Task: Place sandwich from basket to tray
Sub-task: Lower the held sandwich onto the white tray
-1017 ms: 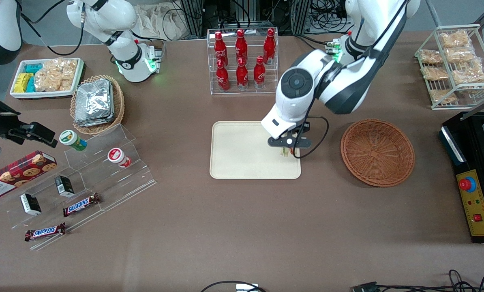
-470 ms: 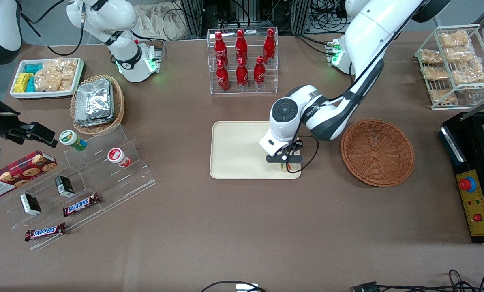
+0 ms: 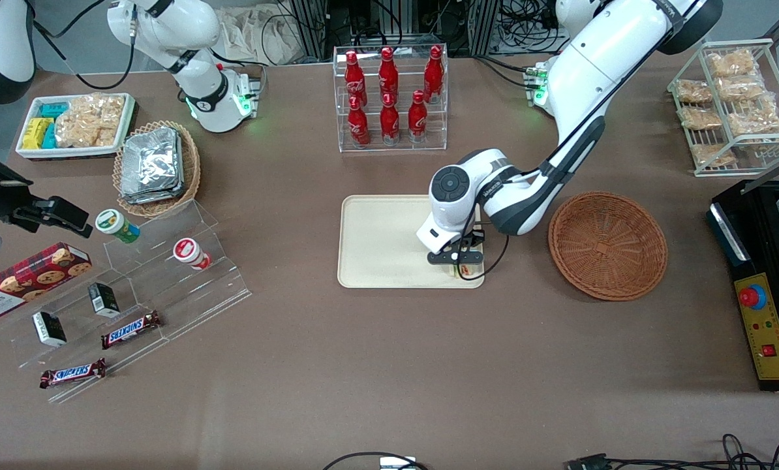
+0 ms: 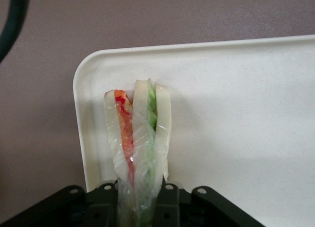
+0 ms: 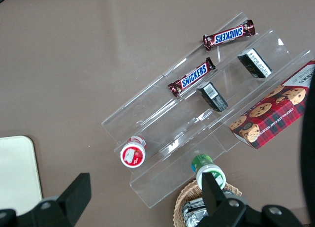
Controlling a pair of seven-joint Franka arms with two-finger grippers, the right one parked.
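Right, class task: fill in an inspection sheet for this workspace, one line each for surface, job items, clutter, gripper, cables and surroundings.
Surface: brown table.
Job's things: sandwich upright over a corner of the tray; basket beside the tray, toward the working arm's end.
Clutter: cola bottles in a clear rack; Snickers bars on an acrylic stand.
Grippers: gripper low over the tray, shut on the sandwich.
Cables: black cable looping off the wrist.
Surroundings: control box at the table's end.

The left arm reaches down, its tool (image 3: 459, 265) low over the tray's (image 3: 376, 274) basket-side corner, fingers clamped on the sandwich (image 4: 140, 138).
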